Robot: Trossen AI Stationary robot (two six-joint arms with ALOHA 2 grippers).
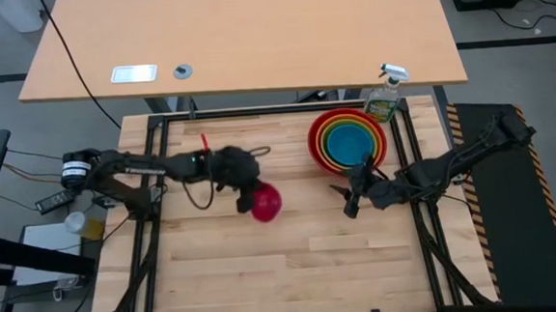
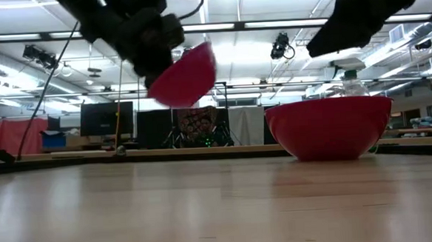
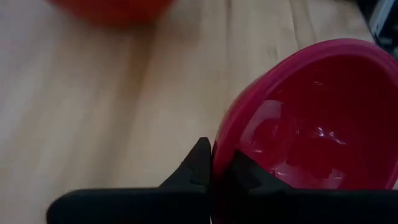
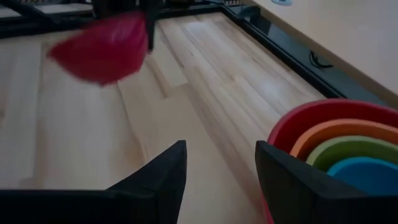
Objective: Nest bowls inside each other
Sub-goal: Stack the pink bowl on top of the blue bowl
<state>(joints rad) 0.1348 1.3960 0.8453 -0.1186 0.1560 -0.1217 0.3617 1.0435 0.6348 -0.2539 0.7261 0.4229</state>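
Note:
My left gripper point(image 1: 247, 195) is shut on the pink bowl point(image 1: 266, 202), which hangs in the air near the table's middle. It shows as a tilted pink bowl point(image 2: 184, 76) in the low view. At the far right, the red bowl point(image 1: 347, 139) stands on its base on the table, with the orange, lime green and blue bowls nested in it. My right gripper point(image 4: 221, 168) stands open just near of that stack point(image 4: 339, 146), with nothing between its fingers. My left gripper pinches the pink bowl's rim point(image 3: 219, 149) on the side toward the table's left. One finger point(image 3: 249, 174) is inside the bowl and the other point(image 3: 198, 165) outside. The fingers come from the table's left, slanting down. The bowl is lifted clear of the table and tilted.
A clear spray bottle point(image 1: 384, 96) with a white trigger stands at the far right corner, just behind the stack. The black frame rails point(image 1: 161, 144) run along the table's edges. Bare wood point(image 1: 295, 271) lies near of both grippers.

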